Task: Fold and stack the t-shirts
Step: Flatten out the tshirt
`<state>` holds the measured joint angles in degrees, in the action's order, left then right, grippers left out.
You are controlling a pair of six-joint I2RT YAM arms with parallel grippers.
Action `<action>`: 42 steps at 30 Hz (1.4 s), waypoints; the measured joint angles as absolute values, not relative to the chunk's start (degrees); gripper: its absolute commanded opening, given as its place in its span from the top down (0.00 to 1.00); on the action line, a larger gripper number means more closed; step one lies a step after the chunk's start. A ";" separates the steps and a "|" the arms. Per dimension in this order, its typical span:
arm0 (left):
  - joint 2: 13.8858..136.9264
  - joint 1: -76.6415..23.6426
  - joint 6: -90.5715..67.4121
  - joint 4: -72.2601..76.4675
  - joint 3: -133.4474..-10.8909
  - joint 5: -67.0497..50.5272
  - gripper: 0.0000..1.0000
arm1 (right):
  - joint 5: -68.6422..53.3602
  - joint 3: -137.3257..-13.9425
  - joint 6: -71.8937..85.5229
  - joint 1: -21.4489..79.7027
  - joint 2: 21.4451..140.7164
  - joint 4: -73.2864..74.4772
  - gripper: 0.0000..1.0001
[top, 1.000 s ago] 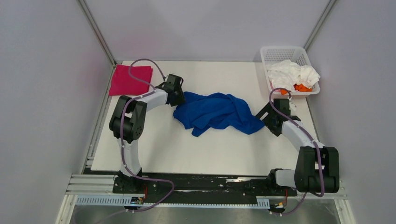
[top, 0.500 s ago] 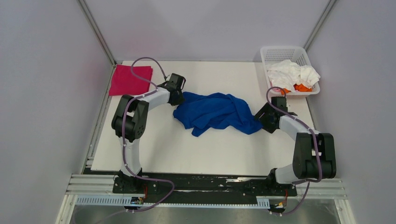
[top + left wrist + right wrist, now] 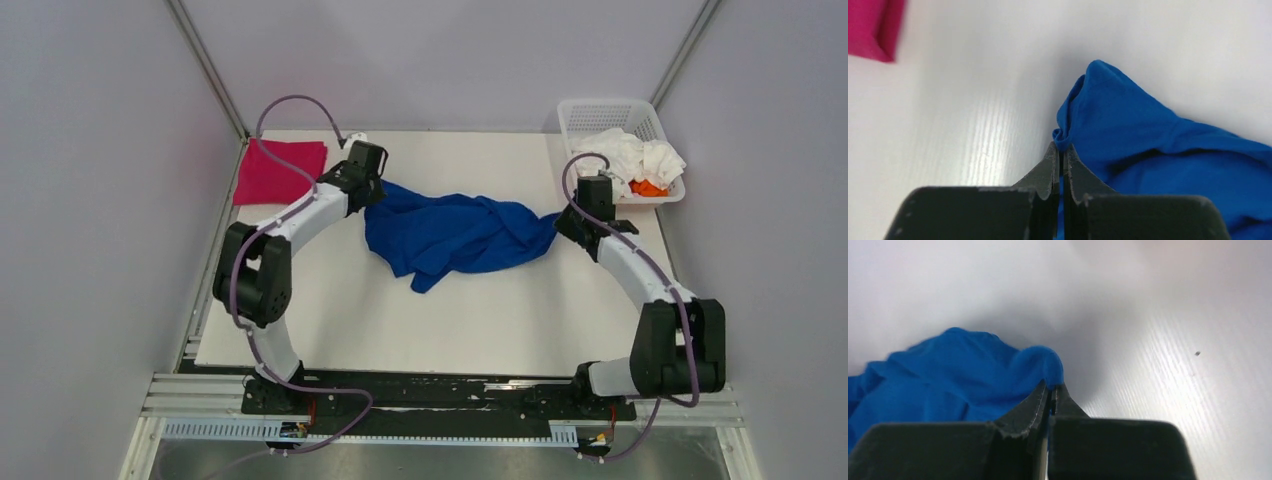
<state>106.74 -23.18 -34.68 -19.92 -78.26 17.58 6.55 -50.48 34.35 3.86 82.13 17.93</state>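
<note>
A crumpled royal blue t-shirt (image 3: 450,235) lies across the middle of the white table. My left gripper (image 3: 372,190) is shut on its upper left edge; in the left wrist view a small roll of blue cloth (image 3: 1064,136) sits pinched between the tips of my left gripper (image 3: 1060,148). At the shirt's right end my right gripper (image 3: 562,222) is shut on the cloth, and the right wrist view shows a blue fold (image 3: 1040,362) held in the tips of my right gripper (image 3: 1051,389). A folded magenta-pink t-shirt (image 3: 280,170) lies flat at the back left.
A white lattice basket (image 3: 603,112) stands at the back right, holding crumpled white cloth (image 3: 630,155) and a bit of orange cloth (image 3: 650,187). Grey walls close in the table on the left, back and right. The pink shirt's corner (image 3: 870,27) shows in the left wrist view.
Both grippers have closed on the blue shirt's ends. Both arms then lifted those ends off the table.
</note>
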 measured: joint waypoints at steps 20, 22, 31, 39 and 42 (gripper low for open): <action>50.94 -23.24 -18.04 -7.92 -79.37 17.89 1.00 | 7.27 -70.24 13.30 3.68 37.78 8.84 1.00; 48.51 -23.27 -16.53 -7.97 -81.84 15.22 1.00 | 5.13 -72.95 12.51 3.68 35.59 8.71 1.00; 45.60 -23.27 -11.09 -9.72 -94.35 5.78 1.00 | -3.88 -84.16 10.26 3.68 32.71 9.56 1.00; 45.69 -23.27 -6.63 -9.82 -96.57 3.09 0.99 | -6.04 -84.47 9.72 3.68 33.58 10.41 1.00; 46.76 -23.27 -5.23 -7.53 -92.38 5.87 0.99 | -4.47 -81.23 9.63 3.68 34.83 9.10 1.00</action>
